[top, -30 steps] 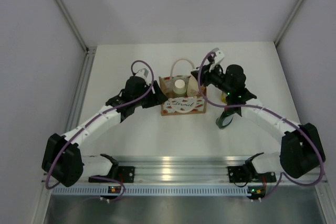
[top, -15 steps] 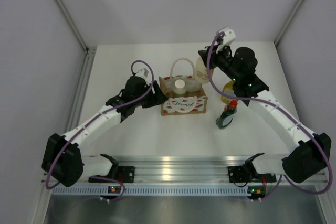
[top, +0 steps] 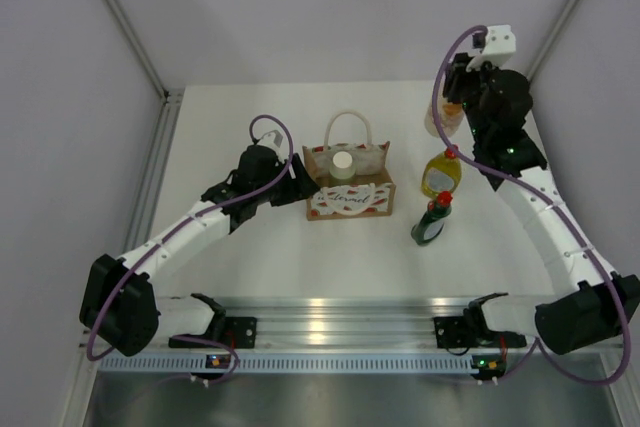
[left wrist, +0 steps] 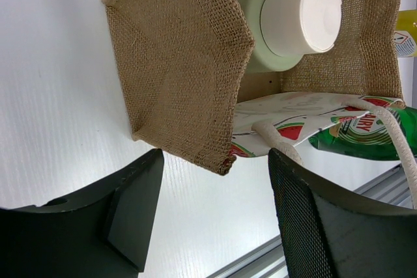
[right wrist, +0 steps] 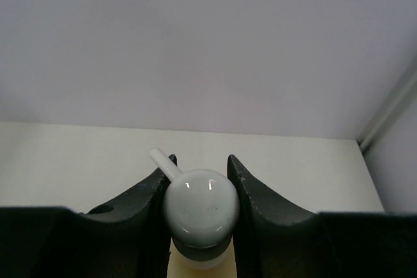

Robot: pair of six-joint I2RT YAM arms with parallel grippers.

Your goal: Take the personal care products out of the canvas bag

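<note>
The tan canvas bag (top: 348, 187) stands mid-table with the pale green bottle with a white cap (top: 343, 164) inside it, shown from above (left wrist: 296, 17) in the left wrist view. My left gripper (top: 299, 179) is open at the bag's left end. Its jaws straddle the burlap corner (left wrist: 218, 157) without touching it. My right gripper (top: 455, 97) is raised at the far right, shut on the white pump head (right wrist: 201, 203) of the peach bottle (top: 441, 120). The yellow-green bottle (top: 441, 173) and the dark green bottle (top: 431, 224), both red-capped, stand right of the bag.
White walls and a grey corner post (right wrist: 391, 102) close the table's far right side. An aluminium rail (top: 340, 322) runs along the near edge between the arm bases. The bag's cream loop handle (top: 348, 127) arches over its far side.
My right gripper has lifted the peach pump bottle out of the bag and carried it up and to the far right. The left gripper has stayed at the bag's left end.
</note>
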